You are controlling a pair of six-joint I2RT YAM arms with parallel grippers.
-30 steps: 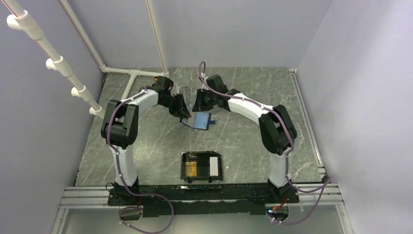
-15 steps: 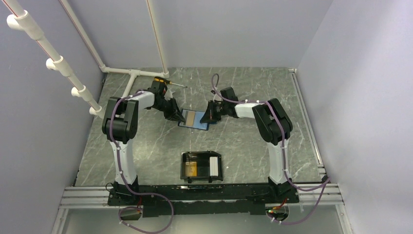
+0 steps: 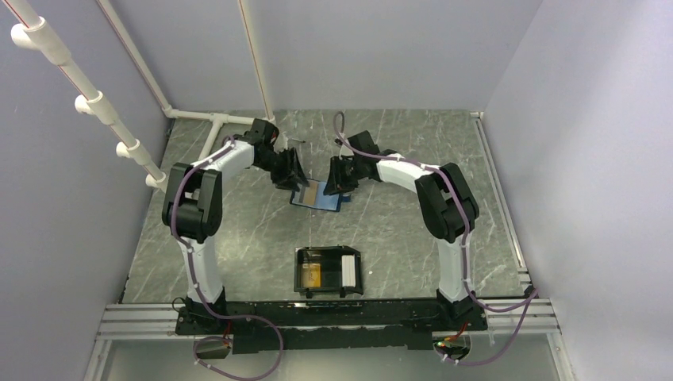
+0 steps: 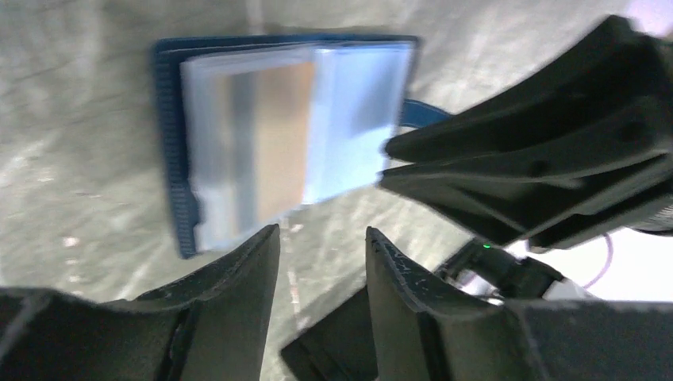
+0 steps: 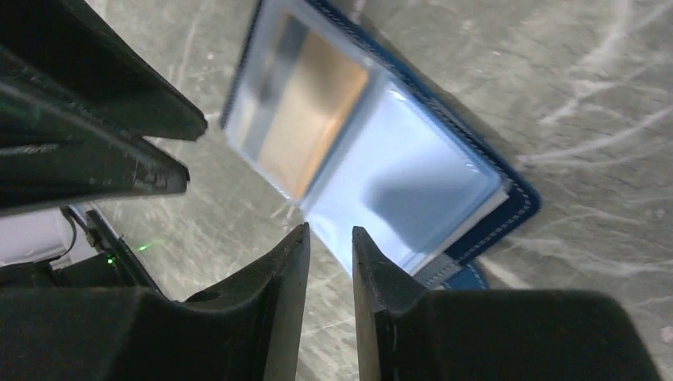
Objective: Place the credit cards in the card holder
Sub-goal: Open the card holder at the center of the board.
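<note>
Top view: the card holder (image 3: 328,251), centre, is the open blue wallet; lower centre is a black tray with one orange-gold credit card (image 3: 312,275) inside.

Left wrist: a second credit card (image 4: 278,143), upper left, sits sleeved in the blue wallet (image 4: 168,143), long axis up-down. The left gripper (image 4: 321,262) is narrowly parted and empty.

Right wrist: that card runs diagonally. The right gripper (image 5: 329,246) is likewise parted and empty.

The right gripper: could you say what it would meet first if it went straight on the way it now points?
Most likely the open blue wallet: its clear sleeve lies just ahead of the right gripper, beside the orange card. The left gripper sits off to one side. Depth is unclear.
</note>
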